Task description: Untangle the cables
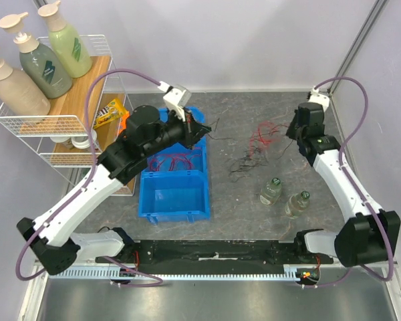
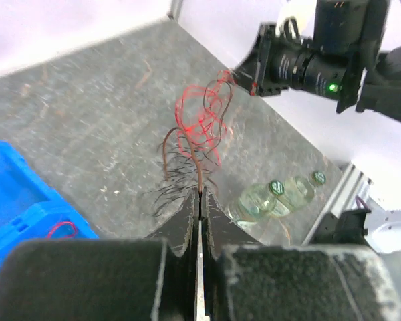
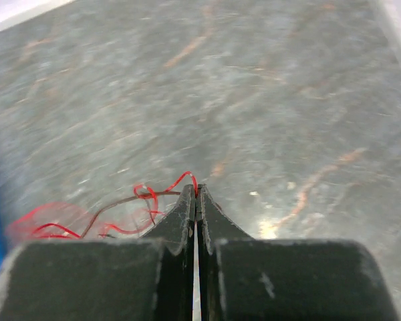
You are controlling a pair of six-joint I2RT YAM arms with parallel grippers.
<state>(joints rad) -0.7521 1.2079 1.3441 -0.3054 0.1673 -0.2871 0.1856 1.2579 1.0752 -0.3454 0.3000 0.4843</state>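
I see my left claw and my right claw each clamped tight on a strand of the cables, which sprawl over the tabletop just right of the blue bin.

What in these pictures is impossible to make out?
Top view: the left arm covers the far half of the blue bin, so the cables in it show only partly.
Right wrist view: the cables blur out at the left edge; the right gripper hides where it pinches them.
Top view: the print on the snack packet is too small to read.
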